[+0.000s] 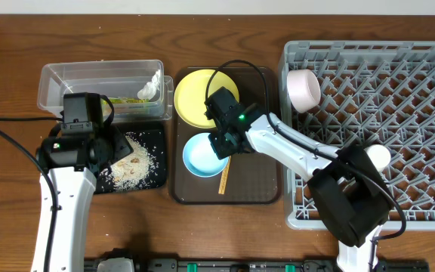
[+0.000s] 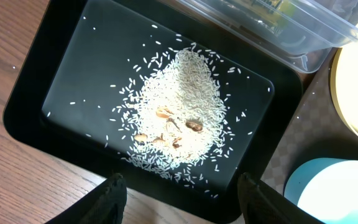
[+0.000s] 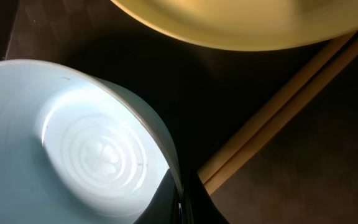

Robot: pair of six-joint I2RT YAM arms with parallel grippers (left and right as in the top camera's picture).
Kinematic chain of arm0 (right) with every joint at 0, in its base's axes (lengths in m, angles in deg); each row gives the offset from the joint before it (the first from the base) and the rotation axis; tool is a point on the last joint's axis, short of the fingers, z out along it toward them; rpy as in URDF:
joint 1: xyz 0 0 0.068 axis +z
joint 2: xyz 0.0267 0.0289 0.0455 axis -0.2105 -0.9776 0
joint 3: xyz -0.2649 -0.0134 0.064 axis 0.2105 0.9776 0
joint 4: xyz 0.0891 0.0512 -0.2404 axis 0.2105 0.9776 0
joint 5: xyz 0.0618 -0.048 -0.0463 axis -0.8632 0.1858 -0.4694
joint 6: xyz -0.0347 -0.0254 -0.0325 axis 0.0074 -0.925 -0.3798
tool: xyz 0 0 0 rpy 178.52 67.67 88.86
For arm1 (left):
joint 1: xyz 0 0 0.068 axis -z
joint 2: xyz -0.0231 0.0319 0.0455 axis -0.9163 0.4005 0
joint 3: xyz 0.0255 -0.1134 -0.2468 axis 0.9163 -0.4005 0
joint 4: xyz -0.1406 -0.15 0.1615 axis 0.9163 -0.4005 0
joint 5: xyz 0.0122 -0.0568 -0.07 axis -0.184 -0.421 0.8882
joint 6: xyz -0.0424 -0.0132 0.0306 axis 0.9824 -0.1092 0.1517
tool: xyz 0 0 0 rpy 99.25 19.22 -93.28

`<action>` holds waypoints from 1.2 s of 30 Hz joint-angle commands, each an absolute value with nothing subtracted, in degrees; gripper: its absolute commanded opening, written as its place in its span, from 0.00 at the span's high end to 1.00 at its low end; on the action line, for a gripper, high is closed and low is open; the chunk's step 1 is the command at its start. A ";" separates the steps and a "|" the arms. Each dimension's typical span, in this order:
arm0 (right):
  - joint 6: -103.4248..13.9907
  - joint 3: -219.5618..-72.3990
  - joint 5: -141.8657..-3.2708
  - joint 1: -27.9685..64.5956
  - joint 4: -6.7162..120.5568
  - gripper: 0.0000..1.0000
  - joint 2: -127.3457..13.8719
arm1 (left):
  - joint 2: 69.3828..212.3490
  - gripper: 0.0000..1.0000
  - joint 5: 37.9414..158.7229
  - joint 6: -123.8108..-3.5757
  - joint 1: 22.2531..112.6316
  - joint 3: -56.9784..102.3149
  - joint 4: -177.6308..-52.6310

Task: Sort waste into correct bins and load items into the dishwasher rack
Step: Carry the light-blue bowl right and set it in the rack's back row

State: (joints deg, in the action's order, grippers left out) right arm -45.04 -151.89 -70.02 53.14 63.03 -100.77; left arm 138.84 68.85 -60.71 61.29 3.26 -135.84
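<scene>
Two pincers: right pincer point(image 3: 183, 208) tight on light blue bowl point(image 3: 92, 149), left pincer point(image 2: 183, 190) agape over black tray point(image 2: 73, 81)

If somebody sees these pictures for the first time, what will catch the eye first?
The big grey dishwasher rack fills the right side of the table, holding one pale cup at its left edge. In the middle, the right gripper is shut on the rim of the light blue bowl. At the left, a heap of rice scraps lies in the black tray.
</scene>
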 commanded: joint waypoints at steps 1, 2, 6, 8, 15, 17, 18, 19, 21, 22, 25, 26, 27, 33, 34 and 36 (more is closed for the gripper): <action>-44.32 -152.57 -69.04 53.12 62.83 0.99 -100.35 | 138.45 0.40 68.78 -60.16 61.05 3.67 -135.97; -44.32 -153.14 -69.04 52.86 62.99 0.99 -99.81 | 138.45 0.39 68.78 -60.19 61.05 3.67 -135.97; -46.29 -155.67 -68.60 50.87 64.23 0.99 -96.16 | 138.45 0.39 68.78 -60.19 61.05 3.67 -135.97; -46.51 -157.01 -66.68 48.86 65.26 0.99 -93.14 | 138.45 0.39 68.78 -60.19 61.05 3.67 -135.97; -53.22 -157.71 -56.89 39.29 65.54 0.99 -83.81 | 138.45 0.39 68.78 -60.16 61.05 3.67 -135.91; -55.80 -157.71 -51.97 35.81 65.19 0.99 -81.82 | 138.45 0.39 68.78 -60.19 61.05 3.67 -135.93; -57.46 -157.71 -49.48 33.86 64.62 0.99 -80.94 | 138.45 0.39 68.78 -60.19 61.05 3.67 -135.91; -59.54 -157.71 -47.33 31.90 63.75 0.99 -80.29 | 138.45 0.39 68.78 -60.19 61.05 3.67 -135.91; -64.34 -157.71 -42.61 28.16 61.22 0.99 -79.72 | 138.45 0.39 68.78 -60.16 61.05 3.67 -135.88; -66.57 -157.71 -39.66 26.46 59.71 0.99 -79.70 | 138.45 0.40 68.78 -60.19 61.05 3.67 -135.75; -71.71 -157.68 -29.46 22.59 55.27 0.99 -79.98 | 138.45 0.39 68.78 -60.16 61.05 3.67 -135.69; -73.94 -157.68 -26.02 21.32 53.46 0.99 -80.18 | 138.45 0.39 68.78 -60.19 61.05 3.67 -135.69; -76.17 -157.68 -22.88 20.29 51.86 0.99 -80.42 | 138.45 0.39 68.78 -60.19 61.05 3.67 -135.69; -84.26 -157.66 -9.92 15.57 43.49 0.99 -83.19 | 138.45 0.40 68.78 -60.16 61.05 3.67 -135.53; -85.15 -157.64 -9.87 14.98 43.31 0.99 -83.78 | 138.45 0.39 68.78 -60.16 61.05 3.67 -135.53; -85.94 -157.64 -9.87 13.82 43.34 0.99 -85.49 | 138.45 0.39 68.78 -60.16 61.05 3.67 -135.53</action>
State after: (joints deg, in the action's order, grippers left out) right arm -80.89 -156.92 -15.60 15.35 43.45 -82.54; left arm 138.84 69.02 -60.71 61.29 3.26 -135.47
